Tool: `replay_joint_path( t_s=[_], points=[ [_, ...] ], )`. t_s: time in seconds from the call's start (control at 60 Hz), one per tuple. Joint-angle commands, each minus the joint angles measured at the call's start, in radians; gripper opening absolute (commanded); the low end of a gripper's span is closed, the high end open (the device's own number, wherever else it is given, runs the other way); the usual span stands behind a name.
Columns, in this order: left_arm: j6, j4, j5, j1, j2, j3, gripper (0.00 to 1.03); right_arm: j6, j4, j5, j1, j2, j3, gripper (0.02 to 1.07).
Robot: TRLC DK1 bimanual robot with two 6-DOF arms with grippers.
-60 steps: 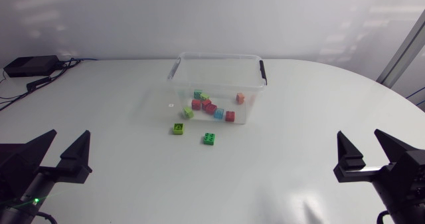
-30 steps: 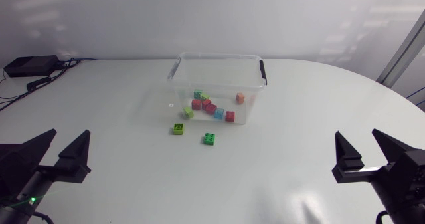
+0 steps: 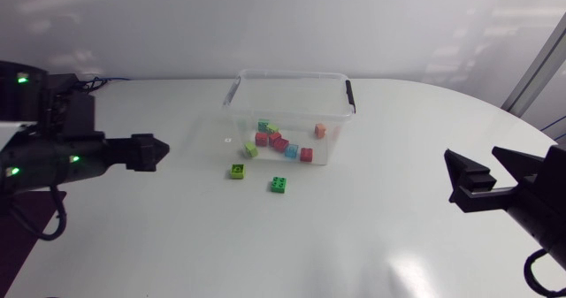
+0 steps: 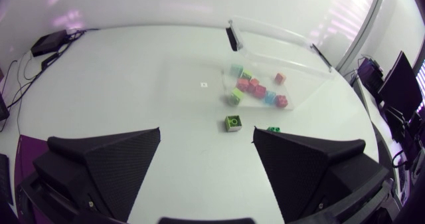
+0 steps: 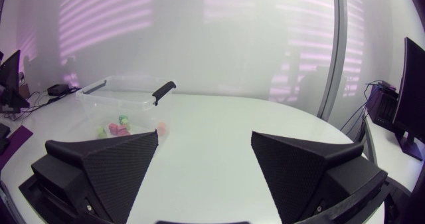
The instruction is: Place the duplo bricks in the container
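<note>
A white table (image 3: 371, 245) is taking up most of the head view, its far edge curving round at the right; soft glare (image 3: 409, 267) is spreading over its near part; a black box (image 3: 40, 87) is sitting at its far left corner, with cables (image 3: 110, 80) trailing from it over the top; a pale wall (image 3: 265, 19) is rising behind; in the right wrist view, bands of light (image 5: 106, 14) are striping that wall, and a grey upright (image 5: 337, 44) is standing beside them.

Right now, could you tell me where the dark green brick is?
Head view: the dark green brick lies on the table outside the container, right of the lime brick.
</note>
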Motion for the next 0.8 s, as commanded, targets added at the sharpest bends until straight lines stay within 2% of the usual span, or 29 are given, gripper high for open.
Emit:
replay_joint_path(
  t_s=[0.0,0.15,0.283,0.483,0.783],
  points=[
    [-0.004,-0.016,0.026,-0.055,0.149,0.066,0.94,0.064,-0.059,0.046,0.048,0.032,0.054,1.03],
    [-0.014,-0.025,0.009,-0.136,0.401,0.170,0.94,0.081,-0.143,0.135,0.142,0.095,0.105,1.03],
    [-0.016,-0.025,-0.015,-0.182,0.588,0.267,0.95,0.081,-0.172,0.134,0.166,0.144,0.117,1.03],
    [-0.036,-0.022,-0.113,-0.256,0.780,0.390,0.95,0.108,-0.170,0.108,0.228,0.216,0.135,1.03],
    [-0.040,-0.024,-0.185,-0.268,0.959,0.534,0.95,0.265,-0.106,0.114,0.353,0.397,0.181,1.02]
  ],
)
